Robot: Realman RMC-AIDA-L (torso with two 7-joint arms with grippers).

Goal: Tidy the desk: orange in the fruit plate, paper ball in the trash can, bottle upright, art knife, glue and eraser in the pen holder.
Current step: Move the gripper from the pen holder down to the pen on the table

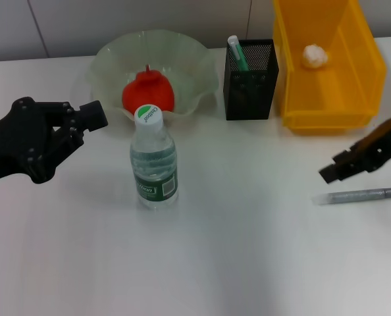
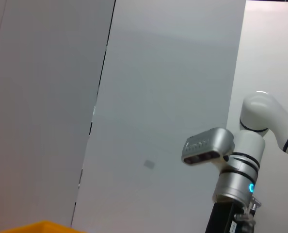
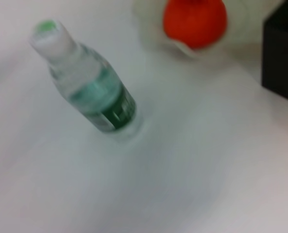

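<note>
Smooth white desk [image 1: 248,263], clear ribbed bottle [image 1: 154,161] upright; left gripper shut, right hand state unclear.

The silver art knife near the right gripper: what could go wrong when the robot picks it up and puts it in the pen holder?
1. The art knife lies flat on the table, thin and low, so the right gripper may slip off it.
2. The pen holder stands close beside the trash can and already holds a green-capped item; the knife may catch on either.
</note>
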